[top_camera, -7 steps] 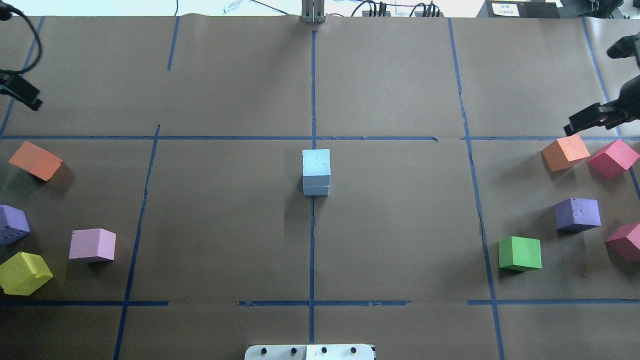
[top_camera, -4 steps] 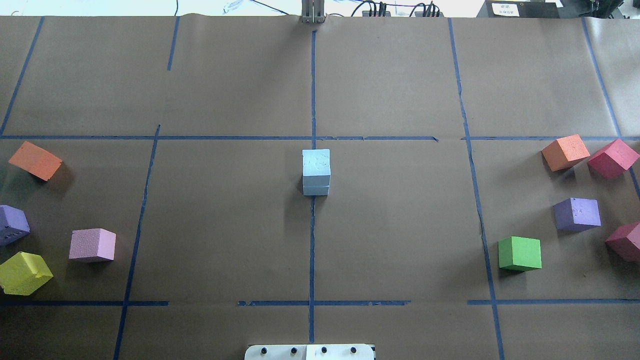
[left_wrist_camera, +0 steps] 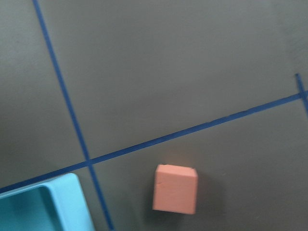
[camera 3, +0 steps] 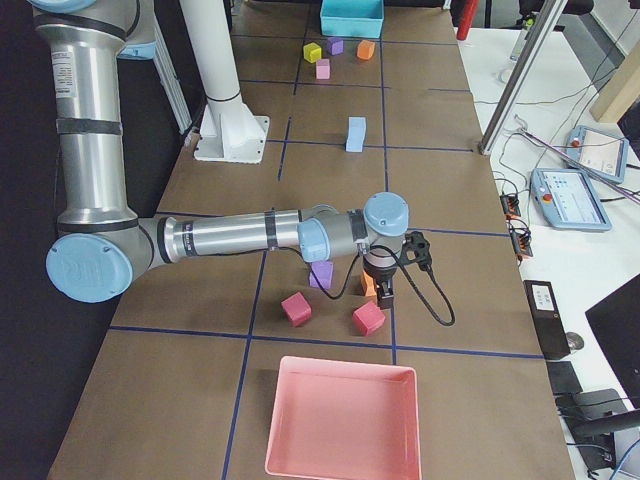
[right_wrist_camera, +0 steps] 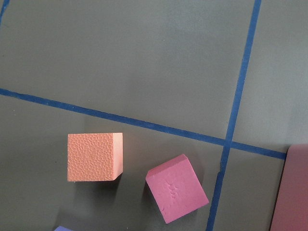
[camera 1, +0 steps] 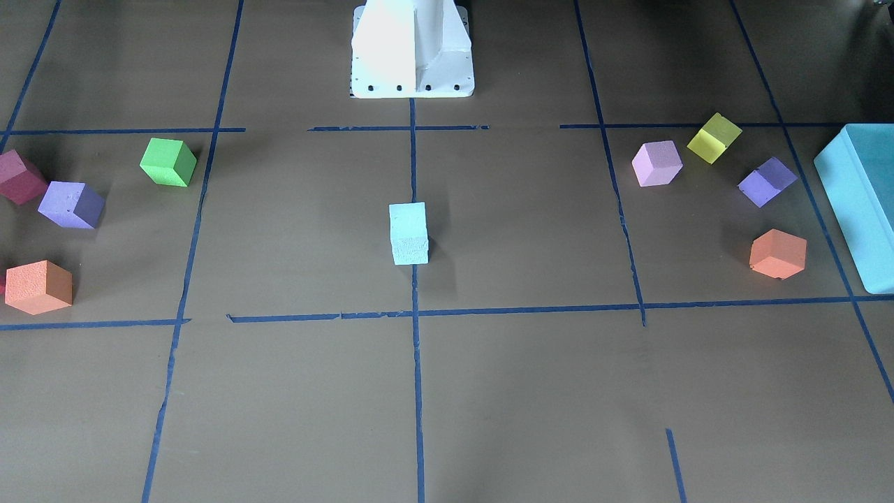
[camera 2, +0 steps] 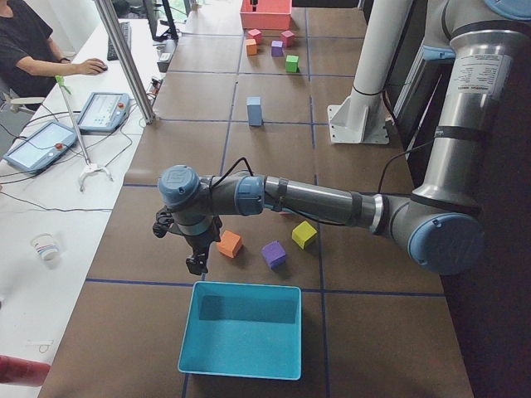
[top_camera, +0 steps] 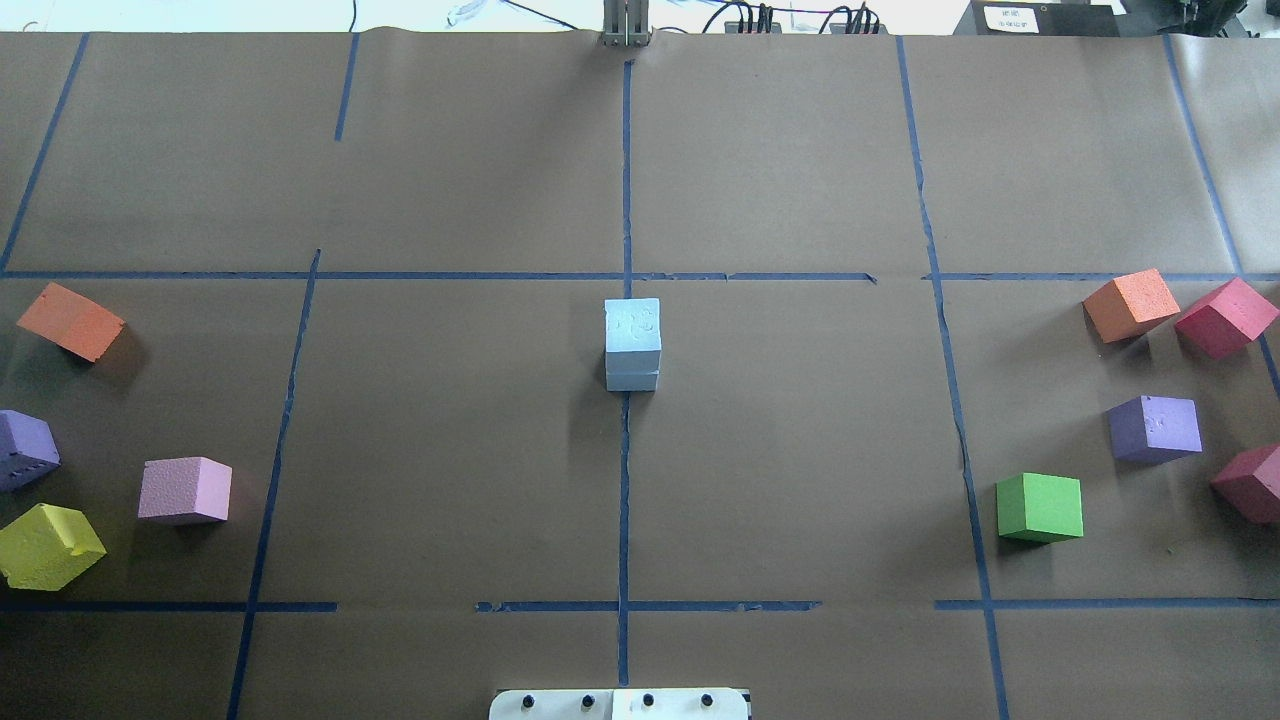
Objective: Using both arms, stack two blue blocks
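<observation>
Overhead exterior view showed the two blue blocks (top_camera: 632,340) at the centre of the bench (top_camera: 800,450), one squarely upon the other, on the middle tape line (top_camera: 625,500). The pile's long axis stood upright. Neither tool appeared in that view.

The side views placed the left tool (camera 2: 196,264) over the bench's left end, near an orange block (camera 2: 229,244) and the teal tray (camera 2: 245,288). The right tool (camera 3: 384,293) hung over the right end, near the pink tray (camera 3: 345,365). Whether either tool was open or closed could not be told.

The pile lay well apart from both tools, inward toward the bench's middle, with neither arm clearly nearer. Judged: stacking done, no grasp outstanding.

Count:
- blue blocks, two
- orange, two
- purple blocks (top_camera: 1155,428), two
- crimson blocks (top_camera: 1225,317), two
- lilac block (top_camera: 185,490), one
- yellow block (top_camera: 48,545), one
- green block (top_camera: 1040,507), one
- trays, two
</observation>
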You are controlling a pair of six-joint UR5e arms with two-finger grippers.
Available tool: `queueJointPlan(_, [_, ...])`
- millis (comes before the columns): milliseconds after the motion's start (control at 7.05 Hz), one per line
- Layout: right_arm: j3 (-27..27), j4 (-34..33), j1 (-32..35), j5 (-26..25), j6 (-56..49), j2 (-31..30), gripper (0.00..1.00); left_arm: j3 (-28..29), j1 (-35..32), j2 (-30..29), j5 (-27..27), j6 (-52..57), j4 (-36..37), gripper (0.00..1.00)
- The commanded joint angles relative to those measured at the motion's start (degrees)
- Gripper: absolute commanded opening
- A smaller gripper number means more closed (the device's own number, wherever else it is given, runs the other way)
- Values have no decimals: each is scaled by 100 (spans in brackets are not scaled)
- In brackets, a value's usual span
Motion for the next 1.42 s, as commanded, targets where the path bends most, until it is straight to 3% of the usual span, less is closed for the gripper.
queueJointPlan(0, [1, -4, -95, -46, 25, -4, 100, 16, 5, 150, -6, -240, -354, 100])
queueJointPlan(426, [-26, -48, -201, -11, 8, -12, 100, 16, 5, 238, 2, -742, -925, 100])
queueJointPlan(1277, [1, -119, -193, 16, -1, -65, 100, -54, 40, 414, 11, -724, -935, 100])
